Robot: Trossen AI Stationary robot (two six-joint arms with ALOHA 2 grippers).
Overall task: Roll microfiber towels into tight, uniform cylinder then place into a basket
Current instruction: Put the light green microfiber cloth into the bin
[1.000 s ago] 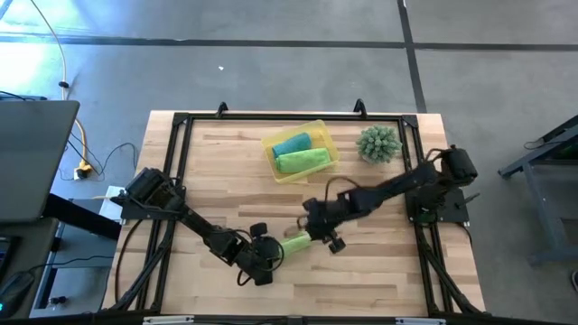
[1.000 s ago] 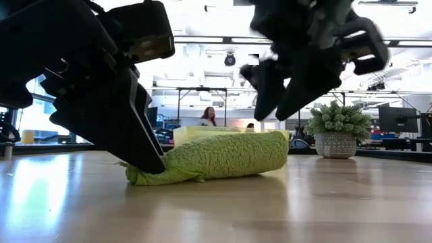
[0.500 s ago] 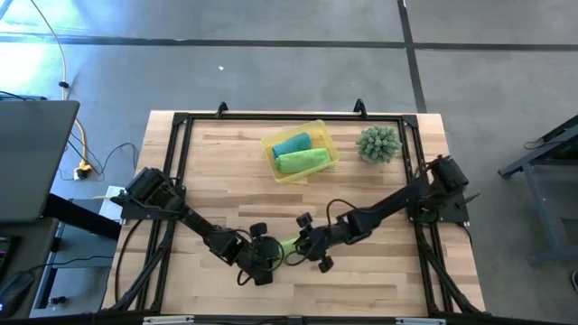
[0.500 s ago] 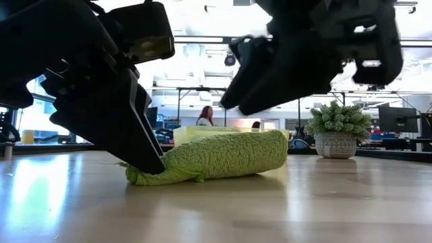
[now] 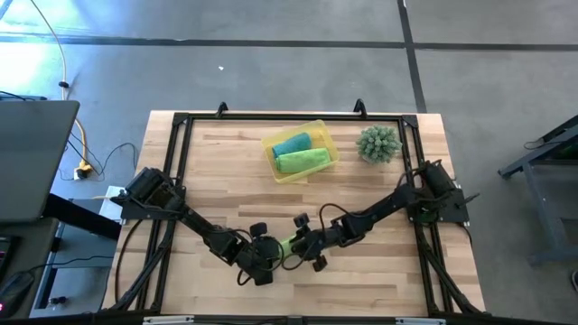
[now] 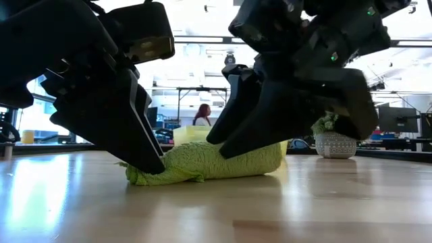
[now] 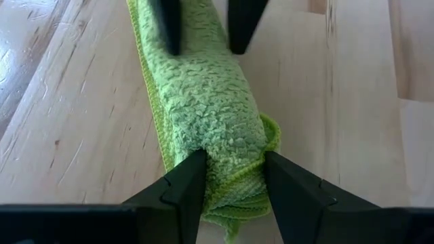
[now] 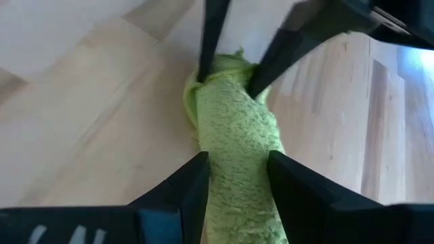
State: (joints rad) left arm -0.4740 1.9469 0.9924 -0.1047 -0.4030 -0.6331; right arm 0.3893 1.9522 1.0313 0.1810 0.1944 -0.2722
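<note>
Lime-green and nubbly, the rolled microfiber towel (image 7: 213,129) is lying on its side on the pale wooden table (image 5: 361,280), near the front edge and well apart from the shallow translucent yellow plastic basket (image 5: 321,129) at the back. You are gripping it at one end: the left tool (image 7: 230,177) is clamped on the looser end, where folded layers are bulging out past the fingers, and the right tool (image 8: 237,183) is coming down over the middle with its fingers part open.

Watch that loose end. It looks flattened and less tightly wound than the body, so if you lift unevenly once both tools grip it, the soft cloth may sag between the tools or unwind from that tail. A pinch on only the outer layers could let the core slide out.

Inside the basket, a teal rolled towel (image 5: 291,144) and a second lime-green roll (image 5: 302,161) are already lying side by side. Just beside it, a spiky green ball-shaped plant (image 5: 378,143) is standing.
</note>
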